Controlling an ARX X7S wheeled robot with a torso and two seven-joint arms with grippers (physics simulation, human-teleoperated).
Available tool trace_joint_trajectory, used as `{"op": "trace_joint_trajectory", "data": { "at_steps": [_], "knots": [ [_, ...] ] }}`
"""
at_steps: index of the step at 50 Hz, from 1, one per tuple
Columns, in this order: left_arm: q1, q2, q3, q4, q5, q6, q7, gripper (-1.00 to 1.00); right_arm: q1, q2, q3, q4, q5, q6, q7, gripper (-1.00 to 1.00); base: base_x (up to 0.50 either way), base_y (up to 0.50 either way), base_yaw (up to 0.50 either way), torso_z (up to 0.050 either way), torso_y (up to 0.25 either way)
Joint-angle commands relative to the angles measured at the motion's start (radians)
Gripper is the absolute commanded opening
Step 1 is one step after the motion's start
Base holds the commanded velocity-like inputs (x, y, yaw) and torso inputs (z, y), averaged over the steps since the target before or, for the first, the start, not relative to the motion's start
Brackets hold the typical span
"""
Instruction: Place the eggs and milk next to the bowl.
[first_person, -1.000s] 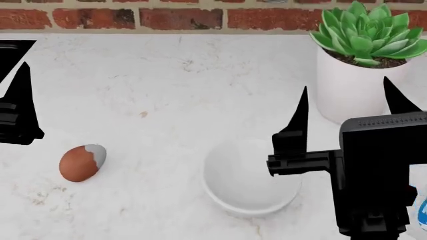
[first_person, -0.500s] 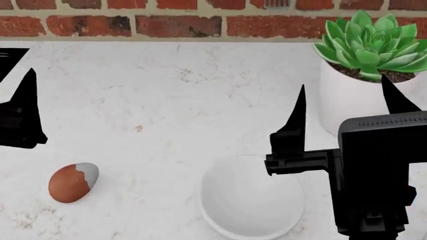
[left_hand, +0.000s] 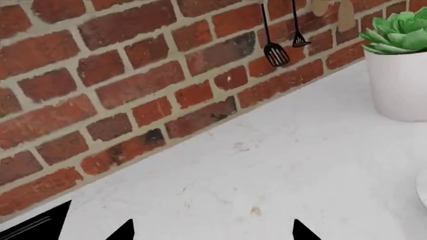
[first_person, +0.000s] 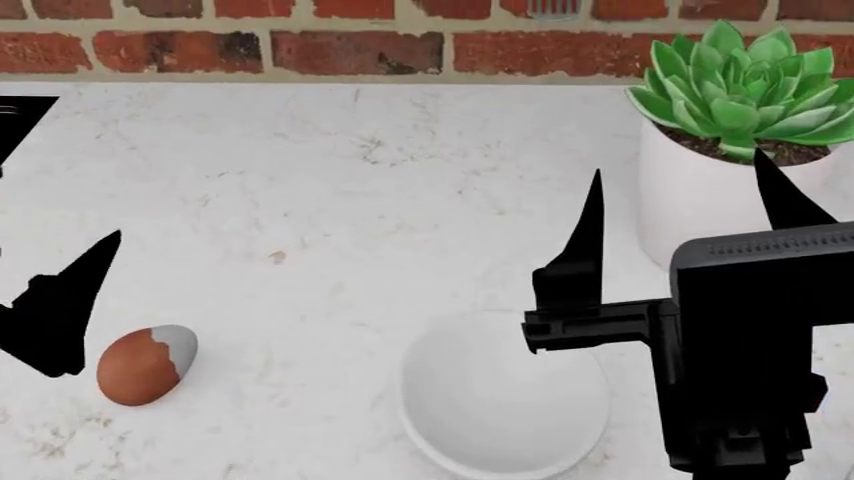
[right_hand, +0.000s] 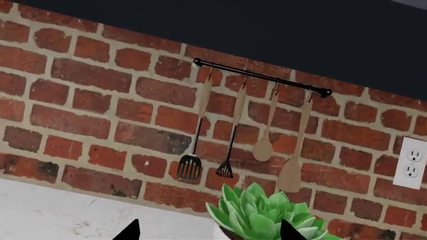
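The reddish-brown egg (first_person: 144, 364) with a grey-white end lies on the white counter at the left. The white bowl (first_person: 501, 405) sits at front centre; a sliver of its rim shows in the left wrist view (left_hand: 423, 186). My left gripper (left_hand: 211, 231) is open and empty. In the head view one of its fingers (first_person: 60, 305) shows, tilted, just left of the egg and apart from it. My right gripper (first_person: 678, 190) is open and empty, raised over the bowl's right side; it also shows in the right wrist view (right_hand: 205, 231). The small tan egg and the milk are out of view.
A white pot with a green succulent (first_person: 694, 200) stands at the back right, just behind my right gripper; it also shows in the left wrist view (left_hand: 400, 85). A brick wall (first_person: 334, 50) bounds the counter, with utensils on a rail (right_hand: 260, 77). A black surface (first_person: 20, 110) lies at the far left.
The head view shifted between the oldest frame and half a second ago. Since then my left finger has dropped and tilted towards the egg. My right gripper edged slightly left.
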Motion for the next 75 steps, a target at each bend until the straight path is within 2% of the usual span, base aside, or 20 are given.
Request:
{"op": "trace_joint_trajectory", "data": {
  "at_steps": [1, 11, 29, 75],
  "knots": [
    [-0.071, -0.079, 0.1, -0.03, 0.022, -0.096, 0.151, 1.0, -0.007, -0.011, 0.032, -0.011, -0.01, -0.001, -0.021, 1.0, 0.0, 0.0, 0.0, 0.0, 0.0],
    [-0.143, -0.128, 0.203, -0.075, 0.052, -0.114, 0.246, 1.0, -0.009, -0.012, 0.027, -0.005, -0.011, -0.01, -0.018, 1.0, 0.0, 0.0, 0.0, 0.0, 0.0],
    [-0.137, -0.189, 0.222, -0.048, 0.02, -0.098, 0.337, 1.0, -0.018, -0.008, 0.021, -0.007, -0.009, -0.013, -0.012, 1.0, 0.0, 0.0, 0.0, 0.0, 0.0],
    [-0.131, -0.056, 0.41, -0.3, 0.165, 0.063, 0.381, 1.0, -0.006, 0.002, 0.015, -0.021, 0.001, 0.015, 0.009, 1.0, 0.0, 0.0, 0.0, 0.0, 0.0]
  ]
}}
